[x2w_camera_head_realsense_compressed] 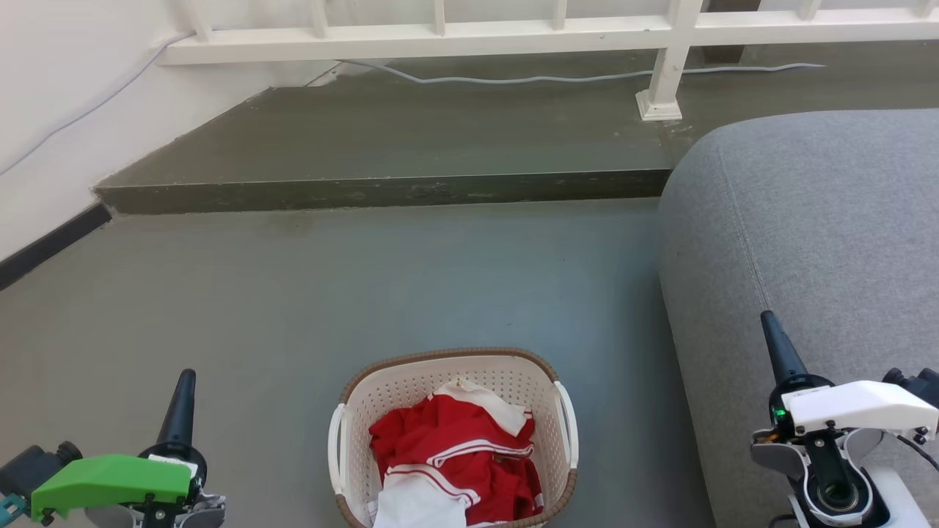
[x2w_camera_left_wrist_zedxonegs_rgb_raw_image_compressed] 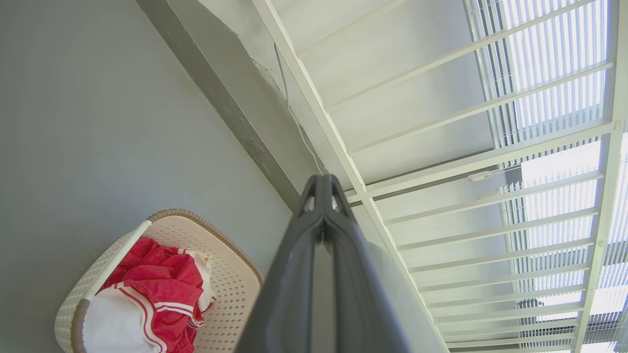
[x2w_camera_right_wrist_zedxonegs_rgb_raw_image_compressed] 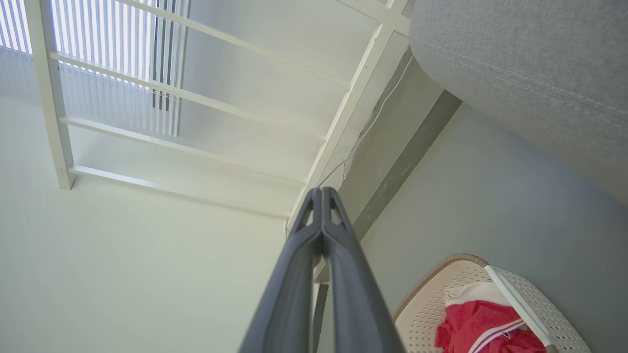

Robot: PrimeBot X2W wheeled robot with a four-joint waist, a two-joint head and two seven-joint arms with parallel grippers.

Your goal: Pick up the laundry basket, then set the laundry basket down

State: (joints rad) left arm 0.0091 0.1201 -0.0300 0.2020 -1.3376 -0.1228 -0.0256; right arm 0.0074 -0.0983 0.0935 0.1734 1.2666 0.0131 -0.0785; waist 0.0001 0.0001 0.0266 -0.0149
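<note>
The laundry basket (x2w_camera_head_realsense_compressed: 411,389) stands on the grey floor at the bottom centre of the head view, cream-white and perforated, with a brown rim and white loop handles on both sides. Red and white clothes (x2w_camera_head_realsense_compressed: 455,458) lie inside it. It also appears low in the left wrist view as the laundry basket (x2w_camera_left_wrist_zedxonegs_rgb_raw_image_compressed: 230,289) and in the right wrist view as the laundry basket (x2w_camera_right_wrist_zedxonegs_rgb_raw_image_compressed: 427,314). My left gripper (x2w_camera_head_realsense_compressed: 186,375) is shut, well to the basket's left. My right gripper (x2w_camera_head_realsense_compressed: 768,317) is shut, well to its right, over the sofa. Both hold nothing.
A grey sofa (x2w_camera_head_realsense_compressed: 807,235) fills the right side, close to the basket. A raised concrete step (x2w_camera_head_realsense_compressed: 381,191) crosses the floor farther back, with a white railing (x2w_camera_head_realsense_compressed: 513,33) and a cable (x2w_camera_head_realsense_compressed: 528,77) on it. A wall (x2w_camera_head_realsense_compressed: 51,110) closes the left.
</note>
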